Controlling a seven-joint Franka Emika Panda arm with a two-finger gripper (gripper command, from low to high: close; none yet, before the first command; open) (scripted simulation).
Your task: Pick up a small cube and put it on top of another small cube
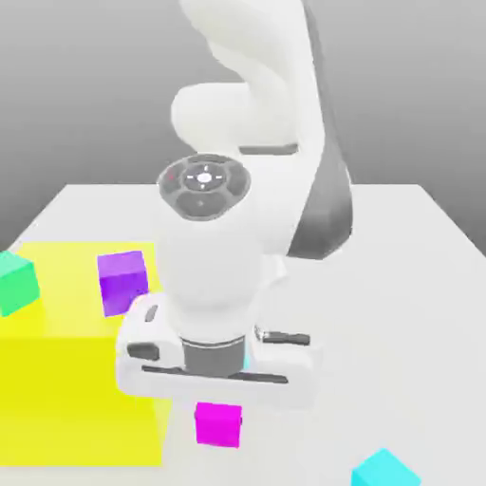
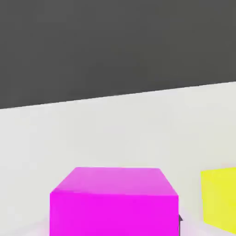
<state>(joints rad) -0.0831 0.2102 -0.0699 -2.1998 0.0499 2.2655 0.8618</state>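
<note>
In the exterior view, the small magenta cube (image 1: 218, 423) is seen directly below the gripper (image 1: 220, 394), at the near side of the white table (image 1: 399, 285), just to the exterior view's right of the large yellow block (image 1: 66, 370). The fingers themselves are hidden by the hand's body. The jaws are taken to be nearly closed, and from the cube's place right under the hand it is judged to be pinched between them, though contact is not plainly shown. A purple cube (image 1: 123, 281) and a green cube (image 1: 17, 282) are set on the yellow block; a cyan cube (image 1: 384, 470) lies near, to the exterior view's right.

In the hand view, the magenta cube (image 2: 114, 200) is shown very close, with the yellow block (image 2: 219, 196) beside it and bare table beyond.

The cube is judged light, rigid and smooth-faced, so slipping or twisting is possible. It is best held on two opposite flat sides, centred, not by edges or corners.
</note>
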